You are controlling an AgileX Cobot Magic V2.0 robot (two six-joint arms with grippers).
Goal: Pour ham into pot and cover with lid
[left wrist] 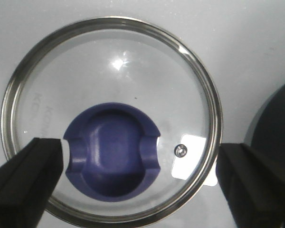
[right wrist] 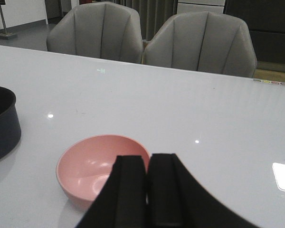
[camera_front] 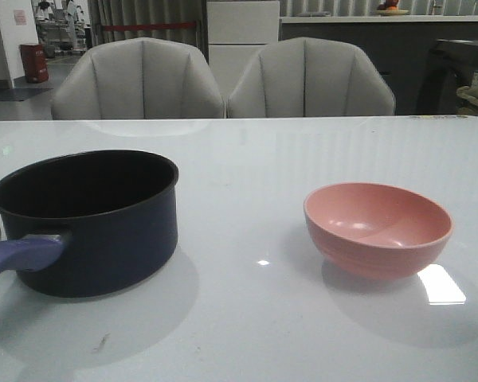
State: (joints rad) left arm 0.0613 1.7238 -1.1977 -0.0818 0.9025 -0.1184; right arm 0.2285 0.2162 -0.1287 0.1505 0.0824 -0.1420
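The lid point(left wrist: 118, 71), glass with a metal rim and a blue knob point(left wrist: 111, 156), lies flat on the table beside the pot point(left wrist: 275, 128). My left gripper point(left wrist: 141, 156) hangs open above it, its fingers point(left wrist: 33, 171) wide on either side of the knob and touching nothing. The dark navy pot point(camera_front: 95, 231) stands at the table's left, handle point(camera_front: 20, 255) toward me. No ham shows in any view; the pot's inside is dark. My right gripper point(right wrist: 147, 164) is shut on nothing, just short of the pink bowl point(right wrist: 99, 161), which looks empty.
The pink bowl point(camera_front: 378, 227) sits at the table's right, well apart from the pot. Two grey chairs point(camera_front: 223, 79) stand behind the far table edge. Neither arm shows in the front view.
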